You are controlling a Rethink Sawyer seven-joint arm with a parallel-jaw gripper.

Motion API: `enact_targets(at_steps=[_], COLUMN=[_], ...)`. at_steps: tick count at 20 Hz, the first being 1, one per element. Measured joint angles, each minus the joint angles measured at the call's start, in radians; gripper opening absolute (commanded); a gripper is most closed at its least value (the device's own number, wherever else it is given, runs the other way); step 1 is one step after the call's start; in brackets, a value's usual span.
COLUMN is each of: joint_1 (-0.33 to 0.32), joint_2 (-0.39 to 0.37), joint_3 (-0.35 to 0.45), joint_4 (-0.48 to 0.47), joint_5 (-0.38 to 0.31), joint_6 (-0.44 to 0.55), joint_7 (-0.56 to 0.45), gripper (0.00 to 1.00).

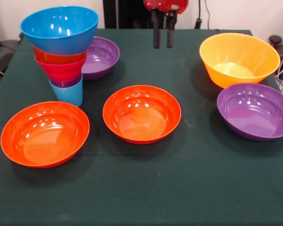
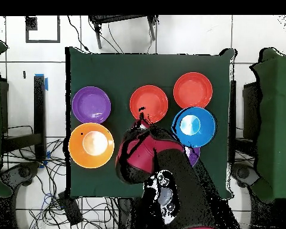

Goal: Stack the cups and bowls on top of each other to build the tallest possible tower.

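Bowls are lying singly across the green-clothed table (image 1: 146, 188), rims up, probably awaiting stacking; the tower (image 1: 61, 47) of nested glossy plastic pieces, light blue tumbler (image 1: 68, 93) lowest and medium blue bowl (image 1: 60, 28) topmost, is standing near the middle of the left edge (widening upward, so likely tippy). The black two-fingered gripper (image 1: 163, 32) is hanging released above the middle of the table, grasping nothing.

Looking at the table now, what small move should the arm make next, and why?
Probably swing the gripper toward the near orange-red bowl and lower onto its rim. The fingers hang empty above the cloth, the tower ends in the blue bowl, and the wide bowls lie loose, so one of them seems the next layer.
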Motion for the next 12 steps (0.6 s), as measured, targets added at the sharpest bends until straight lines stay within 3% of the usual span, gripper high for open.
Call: enact_targets(at_steps=[12], joint_1=[0.15], joint_2=[0.176], joint_3=[-0.198], joint_4=[-0.132], joint_5=[0.001], joint_6=[-0.092], joint_7=[0.0], gripper=[1.0])
